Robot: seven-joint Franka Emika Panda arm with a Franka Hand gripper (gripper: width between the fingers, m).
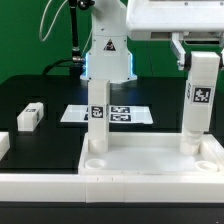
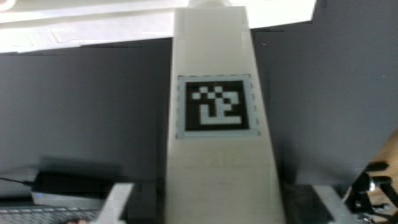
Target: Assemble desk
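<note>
The exterior camera sits a little above my gripper's fingers, and faces them across the tabletop (image 1: 150,162) toward my base. My wrist camera rides just behind the gripper and looks along the leg (image 2: 217,110) from very near. Both views share that tagged leg.
</note>
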